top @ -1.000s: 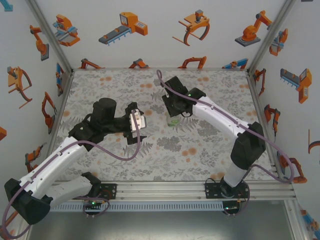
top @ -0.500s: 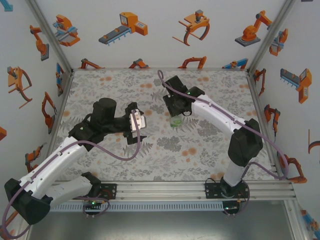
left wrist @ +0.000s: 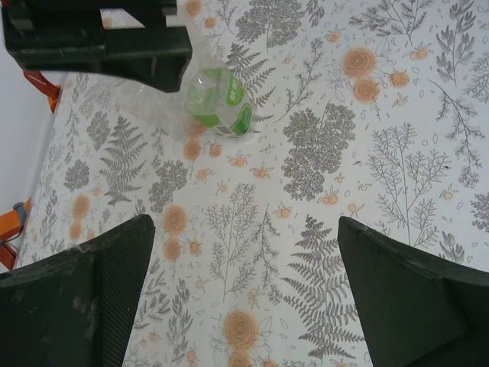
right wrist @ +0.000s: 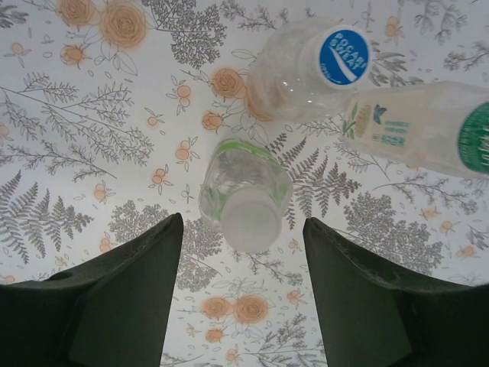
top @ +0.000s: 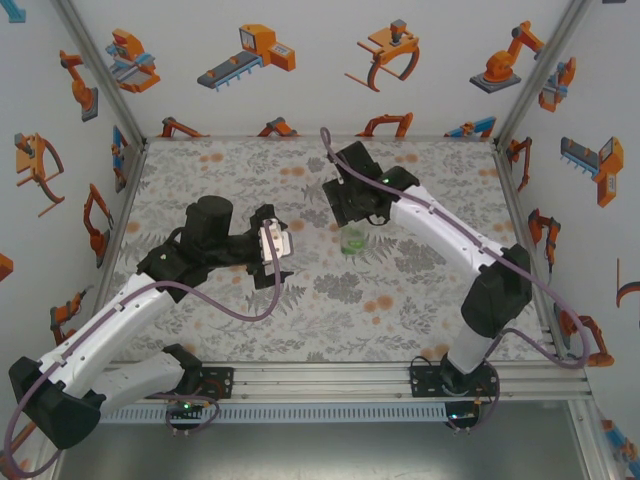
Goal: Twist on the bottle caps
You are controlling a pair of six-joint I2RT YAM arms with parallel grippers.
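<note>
On the blue cap (right wrist: pixel 343 56), under my right wrist camera, I read "POCARI SWEAT" in white letters. The pale label on the standing bottle (right wrist: pixel 412 130) carries small print too blurred for me to read.

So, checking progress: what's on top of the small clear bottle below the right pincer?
A whitish round plastic cap sits on the small clear green-labelled bottle. It hides the neck and threads, so how tightly it is screwed cannot be seen.
</note>
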